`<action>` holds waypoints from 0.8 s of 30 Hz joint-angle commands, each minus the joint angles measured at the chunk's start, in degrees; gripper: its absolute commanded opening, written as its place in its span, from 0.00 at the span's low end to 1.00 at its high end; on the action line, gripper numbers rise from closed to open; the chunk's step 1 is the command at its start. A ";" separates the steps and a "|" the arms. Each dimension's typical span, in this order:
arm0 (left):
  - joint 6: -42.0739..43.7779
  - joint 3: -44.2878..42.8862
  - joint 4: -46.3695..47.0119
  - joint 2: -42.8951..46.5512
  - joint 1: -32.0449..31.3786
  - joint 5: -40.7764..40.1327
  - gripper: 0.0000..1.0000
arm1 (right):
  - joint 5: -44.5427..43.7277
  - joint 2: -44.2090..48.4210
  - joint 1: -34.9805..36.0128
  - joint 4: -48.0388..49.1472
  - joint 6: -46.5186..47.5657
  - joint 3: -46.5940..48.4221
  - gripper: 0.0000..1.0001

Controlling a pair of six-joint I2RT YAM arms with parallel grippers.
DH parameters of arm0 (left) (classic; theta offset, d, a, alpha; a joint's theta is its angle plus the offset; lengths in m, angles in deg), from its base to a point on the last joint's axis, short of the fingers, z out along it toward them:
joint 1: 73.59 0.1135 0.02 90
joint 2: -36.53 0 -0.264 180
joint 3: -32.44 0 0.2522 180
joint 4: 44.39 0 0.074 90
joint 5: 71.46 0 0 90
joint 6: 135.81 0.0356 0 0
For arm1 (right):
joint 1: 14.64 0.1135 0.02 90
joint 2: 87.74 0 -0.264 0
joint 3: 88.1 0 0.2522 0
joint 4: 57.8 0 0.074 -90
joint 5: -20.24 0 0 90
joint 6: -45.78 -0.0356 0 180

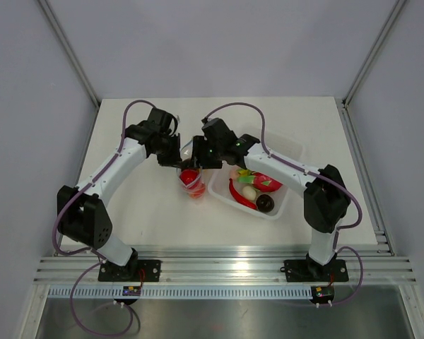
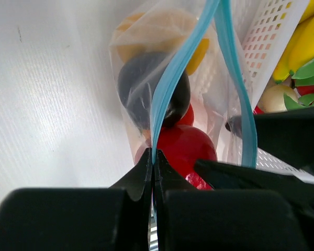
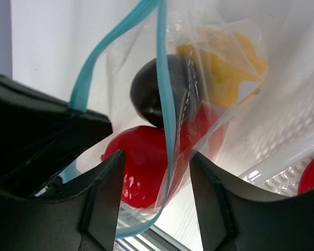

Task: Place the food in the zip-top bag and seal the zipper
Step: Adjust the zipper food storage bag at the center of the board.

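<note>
The left gripper [image 2: 153, 159] was clenched on the zipper [image 2: 172, 78]; the right gripper [image 3: 156, 162] was spread, a blue lip passing between its jaws. The zip-top bag [image 1: 192, 182], part-filled, was held mid-frame beside the white tray [image 1: 283, 206]. Filling was judged finished: food [image 1: 266, 183] lay in the tray, but both grippers were at the zipper to seal it.

The bag [image 2: 141, 42] is thin clear plastic, glossy and crinkled, with a smooth light blue plastic zipper [image 2: 172, 78]. The food [image 2: 186, 146] inside looks hard and glossy and catches highlights. The tray [image 2: 261, 47], upper right of the left wrist view, is white perforated plastic. The desk [image 2: 52, 104] is white, matt and finely grained. The left claw [image 2: 153, 164] and right claw [image 3: 154, 167] look like matt black plastic. Ribbed bare metal rails [image 1: 219, 267] cross the bottom of the top view.
</note>
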 commanded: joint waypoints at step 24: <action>-2.12 -0.40 4.57 1.87 -1.99 6.97 0.00 | -2.38 4.72 3.07 -0.03 -3.65 0.53 0.00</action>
